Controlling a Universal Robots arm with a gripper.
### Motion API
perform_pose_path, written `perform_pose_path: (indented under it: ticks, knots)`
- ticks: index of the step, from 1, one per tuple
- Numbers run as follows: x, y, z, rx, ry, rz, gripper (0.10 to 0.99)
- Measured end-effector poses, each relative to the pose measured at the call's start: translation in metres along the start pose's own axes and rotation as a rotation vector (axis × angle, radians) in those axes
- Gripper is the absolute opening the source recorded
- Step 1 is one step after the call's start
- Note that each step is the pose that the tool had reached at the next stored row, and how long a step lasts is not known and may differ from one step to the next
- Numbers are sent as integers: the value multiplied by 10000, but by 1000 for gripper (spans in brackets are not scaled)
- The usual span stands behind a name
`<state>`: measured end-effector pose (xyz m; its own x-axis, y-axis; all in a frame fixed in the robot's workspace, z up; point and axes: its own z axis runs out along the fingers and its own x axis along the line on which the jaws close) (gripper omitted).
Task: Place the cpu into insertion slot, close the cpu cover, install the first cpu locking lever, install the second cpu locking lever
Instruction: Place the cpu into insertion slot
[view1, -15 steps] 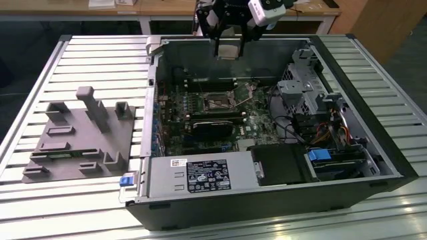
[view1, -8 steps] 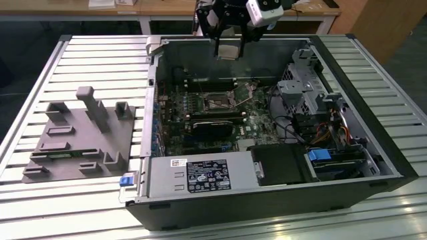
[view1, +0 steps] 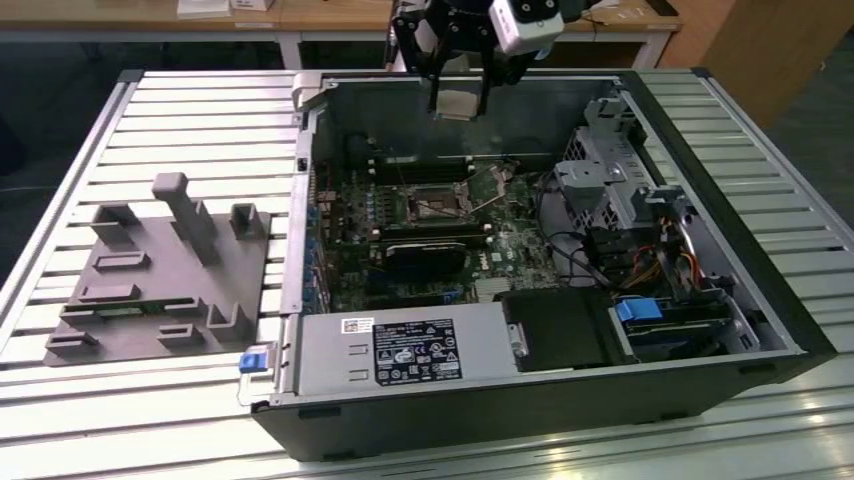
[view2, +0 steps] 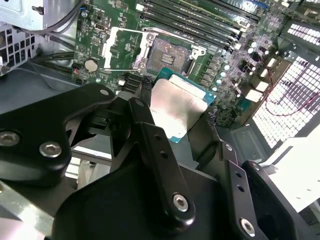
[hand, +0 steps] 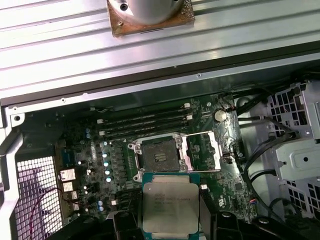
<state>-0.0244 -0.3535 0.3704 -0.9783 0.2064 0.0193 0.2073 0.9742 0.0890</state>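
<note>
My gripper (view1: 458, 100) hangs above the far wall of the open computer case (view1: 787, 330), shut on the cpu (view1: 458, 104). In both wrist views the cpu (view2: 176, 107) (hand: 170, 205) is a flat silver-topped square with a green edge, clamped between the black fingers (view2: 145, 120). The insertion slot (hand: 159, 155) (view2: 171, 50) lies on the green motherboard below, its dark centre bare; the cpu is well above it and apart from it. The cpu cover (hand: 202, 150) (view2: 122, 47) is swung open, lying flat beside the slot. In the exterior view the slot (view1: 434, 205) sits mid-board.
A black rectangular block (view1: 427, 255) sits just in front of the slot. Memory slots (hand: 145, 122) run along its far side. A drive cage (view1: 621, 185) and cables fill the exterior view's right; the power supply (view1: 394, 350) is at the front. A grey fixture plate (view1: 160, 270) stands outside the case.
</note>
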Motion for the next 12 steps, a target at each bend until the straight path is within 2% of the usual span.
perform_pose_path:
  ticks: [12]
  knots:
    - [1,-1,4,-10,-45,496,537]
